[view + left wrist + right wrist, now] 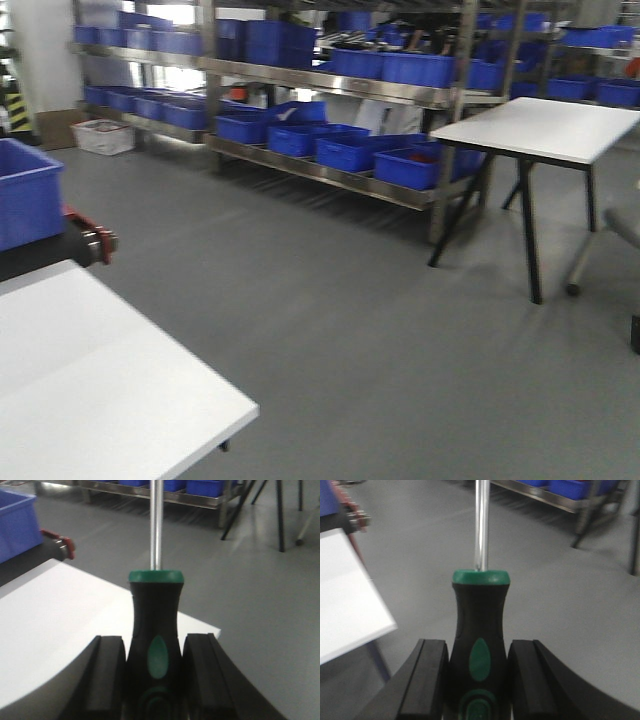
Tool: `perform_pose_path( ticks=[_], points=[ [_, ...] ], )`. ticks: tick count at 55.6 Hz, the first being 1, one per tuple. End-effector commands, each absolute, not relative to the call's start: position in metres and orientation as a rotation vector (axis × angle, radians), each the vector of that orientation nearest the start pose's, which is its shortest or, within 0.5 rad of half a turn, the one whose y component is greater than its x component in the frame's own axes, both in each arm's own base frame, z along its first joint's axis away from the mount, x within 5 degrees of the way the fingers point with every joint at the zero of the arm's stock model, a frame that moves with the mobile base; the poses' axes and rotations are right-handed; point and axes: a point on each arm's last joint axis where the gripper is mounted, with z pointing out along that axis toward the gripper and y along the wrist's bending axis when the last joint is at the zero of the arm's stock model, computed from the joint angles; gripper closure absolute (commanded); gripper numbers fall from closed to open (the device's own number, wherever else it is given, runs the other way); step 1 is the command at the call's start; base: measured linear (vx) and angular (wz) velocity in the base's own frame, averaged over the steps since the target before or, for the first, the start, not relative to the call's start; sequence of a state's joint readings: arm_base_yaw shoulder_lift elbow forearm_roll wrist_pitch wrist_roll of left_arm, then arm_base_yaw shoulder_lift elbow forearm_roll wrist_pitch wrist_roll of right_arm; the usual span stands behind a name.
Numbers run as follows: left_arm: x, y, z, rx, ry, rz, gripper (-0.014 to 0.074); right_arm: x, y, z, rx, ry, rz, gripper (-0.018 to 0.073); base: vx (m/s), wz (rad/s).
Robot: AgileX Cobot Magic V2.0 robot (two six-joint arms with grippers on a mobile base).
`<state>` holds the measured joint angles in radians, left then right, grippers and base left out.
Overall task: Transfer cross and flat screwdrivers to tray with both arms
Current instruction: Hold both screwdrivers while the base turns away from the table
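**A:** What has the left gripper (155,680) got?

**B:** It is clenched on the left screwdriver (155,620). A black finger (107,680) sits tight against each side of the black handle, low down by the green oval. The green collar and steel shaft point forward, away from the camera. The shaft runs off the top edge, so I cannot tell if the tip is cross or flat.

**A:** Where is that one?

**B:** In the air, over the corner of the white worktop (50,630), with grey floor (260,605) beyond.

**A:** And the right side?

**B:** The right gripper (477,680) grasps the right screwdriver (479,615) by the handle the same way. Its shaft points forward and the tip is cut off too. It hangs over the floor, with the worktop's edge off to the left.

**A:** The front view?

**B:** The worktop corner is at lower left, with a blue bin (25,190) behind it. Across the floor stands a metal rack (330,170) loaded with more blue bins. A second white table (545,130) on black legs is at the right.
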<state>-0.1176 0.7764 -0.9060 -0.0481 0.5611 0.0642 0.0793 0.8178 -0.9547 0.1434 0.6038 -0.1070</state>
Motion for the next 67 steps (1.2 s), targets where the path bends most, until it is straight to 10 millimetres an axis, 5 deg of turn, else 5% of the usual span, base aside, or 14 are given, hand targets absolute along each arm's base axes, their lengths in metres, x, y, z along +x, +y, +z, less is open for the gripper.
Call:
perform_pose_path(
  ticks=[1,15,34,67],
  points=[
    [0.15,-0.021,0.411,0.13,1.786,-0.108,0.0596,0.156,0.019,0.418,-0.108,1.814,0.131,0.0559,0.02,-0.98],
    [0.15,-0.021,0.411,0.13,1.785,-0.108,0.0596,0.149,0.018,0.422,-0.109,1.796,0.131,0.0559,0.09,-0.97],
    [0.15,-0.021,0.411,0.13,1.784,-0.108,0.0596,0.115,0.016,0.437,-0.108,1.681,0.131,0.0559,0.22,-0.63],
    [0.15,-0.021,0.411,0.13,1.784,-0.108,0.0596,0.059,0.011,0.452,-0.106,1.508,0.13,0.0559,0.34,-0.19]
  ],
)
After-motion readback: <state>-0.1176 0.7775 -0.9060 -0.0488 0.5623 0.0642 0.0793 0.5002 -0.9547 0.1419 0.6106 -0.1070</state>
